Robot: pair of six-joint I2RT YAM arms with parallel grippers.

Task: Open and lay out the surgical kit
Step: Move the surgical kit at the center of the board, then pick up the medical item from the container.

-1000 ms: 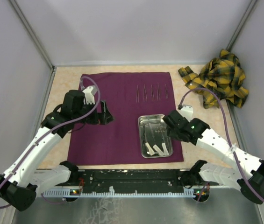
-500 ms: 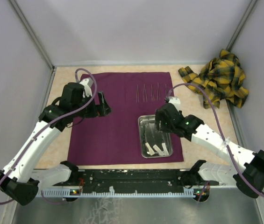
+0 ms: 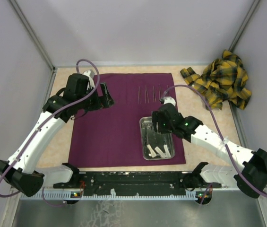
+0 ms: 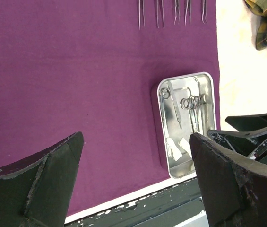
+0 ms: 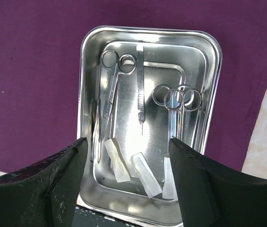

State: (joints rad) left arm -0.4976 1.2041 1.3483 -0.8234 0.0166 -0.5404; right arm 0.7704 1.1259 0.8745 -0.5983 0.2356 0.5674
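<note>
We lose the far end of the steel tray [image 3: 145,144] on the top cam: the right gripper [image 3: 158,124] hangs over it. On the right wrist cam its dark fingers [image 5: 43,184] cut off the near-right corner of the tray, and a thin tool [image 5: 97,127] along the left wall is hard to read. Those fingers stand wide apart, nothing btwn them. The left gripper [image 3: 106,96] is over the far-left part of the purple cloth [image 3: 114,137], also spread wide & empty; its pads [image 4: 228,179] look matte black and scuffed.

The cloth lies flat on the beige table [image 3: 60,137], rectangular, fine-woven. The tray sits on its near-right corner: shiny, rounded corners, raised rim. Inside: scissors [image 5: 110,97] w/ ring handles, a second ringed set [image 5: 178,118] overlapping, a slim straight handle [image 5: 140,80], translucent white pieces [image 5: 145,175]. A row of thin tweezers [image 3: 153,93] lies near the cloth's far edge, partly cut off on the left wrist cam. A crumpled yellow-black plaid cloth [image 3: 220,80] sits far right.
</note>
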